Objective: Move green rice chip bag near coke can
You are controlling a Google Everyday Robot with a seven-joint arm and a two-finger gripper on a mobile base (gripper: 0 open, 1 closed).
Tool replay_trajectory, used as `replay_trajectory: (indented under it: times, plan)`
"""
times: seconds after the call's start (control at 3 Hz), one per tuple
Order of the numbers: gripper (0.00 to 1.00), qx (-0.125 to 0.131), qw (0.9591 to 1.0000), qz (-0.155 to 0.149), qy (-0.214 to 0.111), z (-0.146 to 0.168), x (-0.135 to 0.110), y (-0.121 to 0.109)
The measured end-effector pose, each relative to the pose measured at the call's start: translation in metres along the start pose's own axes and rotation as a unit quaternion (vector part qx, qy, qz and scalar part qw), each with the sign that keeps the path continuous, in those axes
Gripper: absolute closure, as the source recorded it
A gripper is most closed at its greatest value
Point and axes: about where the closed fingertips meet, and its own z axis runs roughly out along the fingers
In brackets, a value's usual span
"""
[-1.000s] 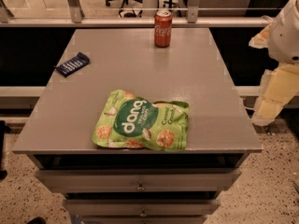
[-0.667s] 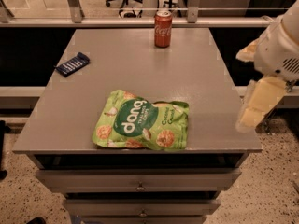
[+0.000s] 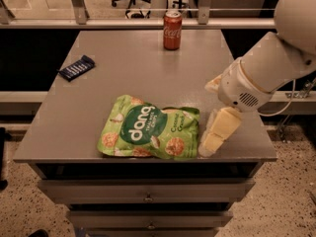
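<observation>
— What have we got on the table (image 3: 148, 68)?

— The green rice chip bag (image 3: 148, 132) lies flat near the front edge, a little left of centre. Its "dang" label faces up and its long side runs left to right.

— And the coke can (image 3: 172, 30)?

— Upright at the far edge, about the middle. It's well apart from the bag, with bare tabletop between them.

— Where's the gripper (image 3: 213, 137)?

— Low at the near right of the table, just beside the bag's right edge, pointing down toward the surface. The arm (image 3: 266, 73) reaches in from the upper right, with a big white housing behind it.

— Is it touching the bag?

— Can't tell from here; it's right at the edge of the pouch.

— Open or closed?

— Open. The bag sits flat on the table, not lifted.

— Anything else up there?

— A small dark-blue wrapped bar (image 3: 76, 67) on the left side, farther back than the bag and well apart from both bag and can. Under the tabletop there are drawers (image 3: 148, 197) at the front.
</observation>
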Motion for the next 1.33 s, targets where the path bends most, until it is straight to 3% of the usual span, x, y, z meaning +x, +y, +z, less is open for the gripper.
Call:
replay_trajectory:
  times: [0.33,0.67,1.33]
  plan:
    - [0.00,-0.025,0.9987,0.013,-0.042,0.033,-0.022,0.013]
    - [0.15,-0.038,0.9966,0.023,-0.070,0.053,-0.041,0.021]
    - [0.62,-0.025,0.9957,0.035,-0.082,0.053,-0.054,0.011]
